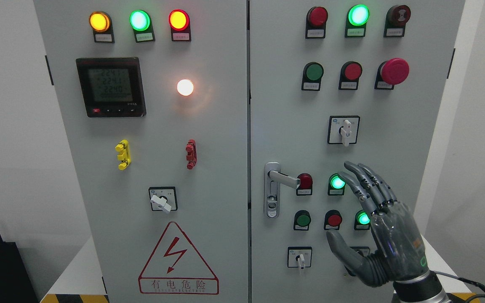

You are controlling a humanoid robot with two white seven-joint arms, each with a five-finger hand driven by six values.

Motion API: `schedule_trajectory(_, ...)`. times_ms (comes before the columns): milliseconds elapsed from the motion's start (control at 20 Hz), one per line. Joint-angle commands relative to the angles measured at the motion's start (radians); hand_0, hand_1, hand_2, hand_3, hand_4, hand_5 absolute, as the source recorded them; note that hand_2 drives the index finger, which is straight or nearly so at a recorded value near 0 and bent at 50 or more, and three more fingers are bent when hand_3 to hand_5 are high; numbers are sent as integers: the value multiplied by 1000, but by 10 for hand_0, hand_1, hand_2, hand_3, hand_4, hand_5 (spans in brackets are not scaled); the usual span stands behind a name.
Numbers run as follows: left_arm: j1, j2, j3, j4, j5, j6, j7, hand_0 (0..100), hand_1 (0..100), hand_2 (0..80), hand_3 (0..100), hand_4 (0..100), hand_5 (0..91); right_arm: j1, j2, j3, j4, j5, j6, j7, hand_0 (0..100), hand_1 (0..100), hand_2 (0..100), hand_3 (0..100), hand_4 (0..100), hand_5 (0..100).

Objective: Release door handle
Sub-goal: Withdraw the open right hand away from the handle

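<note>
Head view showed the right hand (379, 227), dark grey with jointed metal fingers (362, 185), spread open and holding nothing, in front of the right door of the grey steel control cabinet (276, 105). The silver lever door handle (282, 179) sat on that door's left edge, its grip running horizontally to the right from an upright backplate. It lay to the left of the fingertips, clearly apart, with a red round lamp (305, 181) and a green one (337, 182) between. The release looked already done. No left arm showed.
</note>
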Motion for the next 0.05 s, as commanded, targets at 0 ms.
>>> schedule_trajectory(0, 0, 0, 11, 17, 0, 0, 1, 120, 389, 0, 0, 0, 0, 1, -1, -2, 0, -3, 0, 1, 418, 136, 0, 110, 78, 0)
